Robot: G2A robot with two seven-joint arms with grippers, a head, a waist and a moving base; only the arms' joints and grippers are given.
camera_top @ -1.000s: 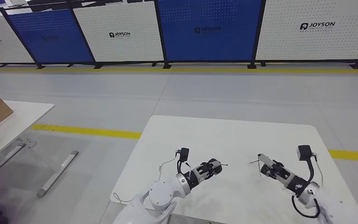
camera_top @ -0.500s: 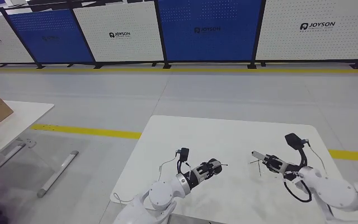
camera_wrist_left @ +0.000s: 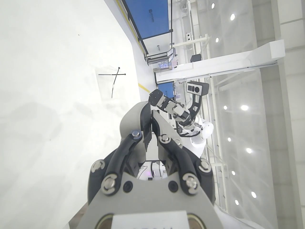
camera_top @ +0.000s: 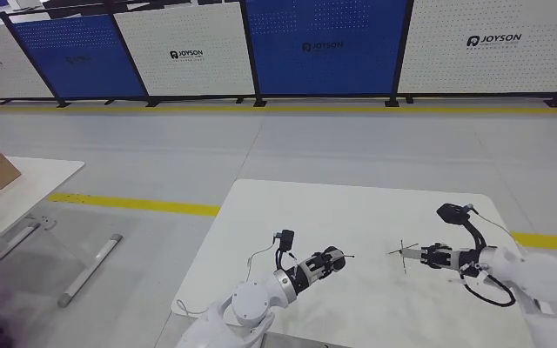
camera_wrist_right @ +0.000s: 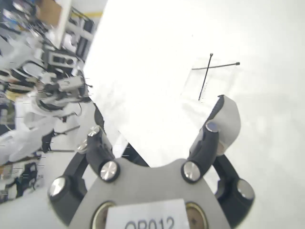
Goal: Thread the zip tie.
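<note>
Two thin black zip ties [camera_top: 402, 252] lie crossed on the white table [camera_top: 348, 209], right of its middle. They also show in the left wrist view, zip ties [camera_wrist_left: 115, 75], and in the right wrist view, zip ties [camera_wrist_right: 209, 67]. My right gripper [camera_top: 424, 255] hovers just right of them, pointing at them, open with nothing between its fingers [camera_wrist_right: 226, 115]. My left gripper [camera_top: 338, 257] rests left of the ties, a short way off, with its fingers [camera_wrist_left: 149, 120] shut. A tiny dark sliver shows at its tip in the top view; I cannot tell what it is.
The ties rest on a faint clear plastic sheet [camera_wrist_right: 212, 79]. The table's right edge [camera_top: 513, 252] is close behind my right arm. Blue and white panel walls [camera_top: 322, 48] stand far across the floor, and a second table [camera_top: 35, 187] at far left.
My right arm has swung round: its wrist moved toward the far side of the table and the gripper now points left at the ties instead of up-left. The left arm has not moved.
</note>
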